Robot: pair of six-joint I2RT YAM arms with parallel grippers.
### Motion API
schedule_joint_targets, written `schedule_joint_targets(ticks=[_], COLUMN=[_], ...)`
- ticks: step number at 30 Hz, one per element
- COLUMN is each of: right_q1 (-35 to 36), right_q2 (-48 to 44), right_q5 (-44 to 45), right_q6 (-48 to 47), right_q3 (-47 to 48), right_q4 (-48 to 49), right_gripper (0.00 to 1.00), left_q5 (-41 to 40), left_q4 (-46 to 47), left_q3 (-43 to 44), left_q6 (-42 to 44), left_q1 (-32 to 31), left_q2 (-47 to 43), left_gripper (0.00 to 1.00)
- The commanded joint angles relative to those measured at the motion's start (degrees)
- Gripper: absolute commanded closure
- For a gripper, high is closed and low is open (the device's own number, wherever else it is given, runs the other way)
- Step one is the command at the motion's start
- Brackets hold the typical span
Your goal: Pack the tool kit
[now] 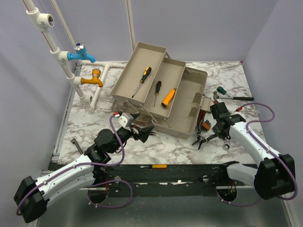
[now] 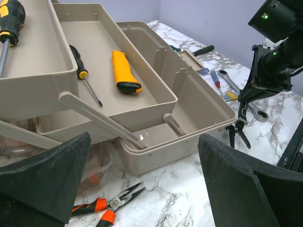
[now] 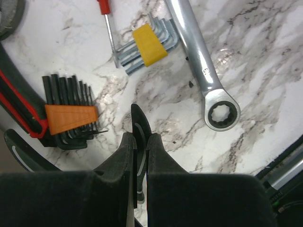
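Marble-topped table [image 1: 94, 125], viewed from my remote station: the beige toolbox [image 1: 189, 101] stands open at the middle of the table, its two fold-out trays stepped up and away toward the far left. The upper tray [image 1: 151, 56] carries a yellow-and-black screwdriver [image 1: 142, 80]. The lower tray [image 1: 175, 73] holds a small black screwdriver [image 1: 157, 92] and an orange utility knife [image 1: 168, 98] side by side. The deep base of the box shows bare from above. My left gripper [image 2: 142, 184] hangs just in front of the box's near wall with its fingers spread wide and nothing between them. A pair of orange-handled pliers [image 2: 102, 208] lies on the marble below it. To the right of the box, my right gripper [image 3: 140, 137] has its fingers pressed together on one handle of the black-handled pliers [image 2: 236, 134], whose nose points down at the marble. I cannot tell whether the tip touches the table. Beneath that gripper lie a yellow-clipped hex key set [image 3: 149, 42], an orange-clipped hex key set [image 3: 71, 118], a ratchet wrench [image 3: 208, 80] and a red-handled screwdriver [image 3: 103, 7], all loose on the table beside the box. White pipes with a blue tap [image 1: 80, 56] and an orange tap [image 1: 92, 80] stand at the far left corner, well apart from both arms.
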Motion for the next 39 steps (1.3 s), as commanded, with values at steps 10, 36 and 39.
schedule_joint_targets(ticks=[10,36,39], right_q1=[-0.1,0.0,0.0], right_q2=[-6.8,1.3,9.2], right_q5=[12.6,-1.9,-3.2], right_q6=[10.6,-5.4,-2.2], right_q3=[7.4,26.8,30.0], right_q4=[-15.7,1.5,-1.2], right_gripper=[0.99,0.99,0.99], left_q5=[2.2,2.6,2.6], left_q4=[1.0,-0.2,-0.3], left_q3=[0.4,1.3,1.2], left_q6=[0.6,0.5,0.5], left_q1=[-0.4,-0.4,-0.4], left_q2=[-0.8,-0.4,-0.7], left_gripper=[0.01,0.01,0.01])
